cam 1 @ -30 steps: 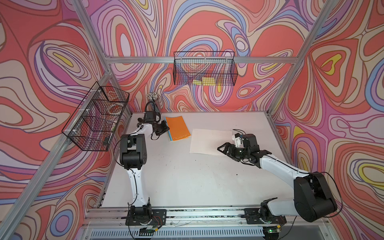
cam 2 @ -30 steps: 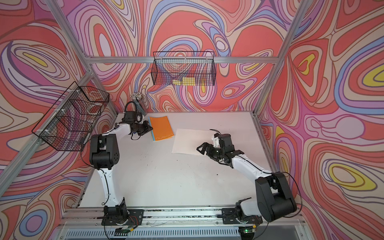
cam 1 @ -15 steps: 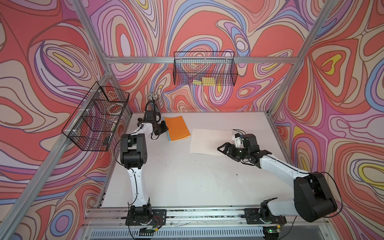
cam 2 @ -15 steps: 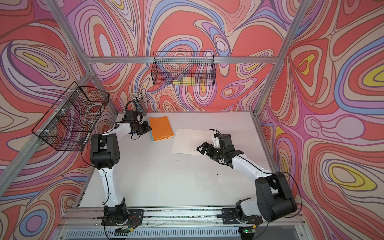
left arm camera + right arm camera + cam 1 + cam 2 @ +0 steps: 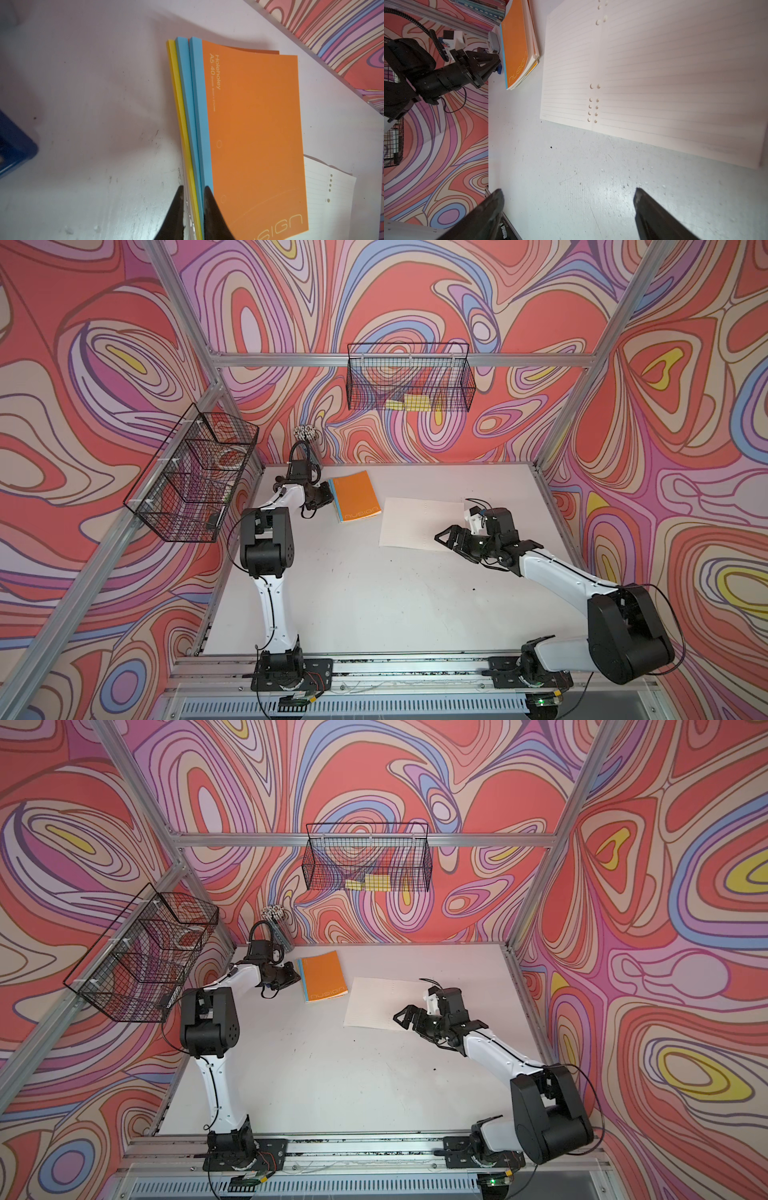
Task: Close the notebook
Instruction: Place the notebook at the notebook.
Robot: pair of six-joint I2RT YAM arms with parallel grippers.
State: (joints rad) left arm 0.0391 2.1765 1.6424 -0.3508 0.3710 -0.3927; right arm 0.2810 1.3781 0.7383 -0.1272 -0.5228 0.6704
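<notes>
Right gripper (image 5: pixel 568 192) is spread wide and empty over the white table (image 5: pixel 374 593), near the front edge of the open white lined notebook (image 5: pixel 417 522). Notebook lies flat mid-table, same as a second ago, so closing is not started. Farther back, left gripper (image 5: pixel 193 187) straddles the spine edge of a stack of closed orange-cover notebooks (image 5: pixel 249 135), tips slightly parted. Pinching or freed, cannot tell. Open notebook's cover is hidden underneath.

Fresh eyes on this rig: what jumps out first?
Loud swirl-patterned walls wrap the cell. At the far left of the table sits an orange-topped notebook stack, the left hand at its spine edge. Beside it a lined notebook lies open and flat, the right hand open by its corner.
</notes>
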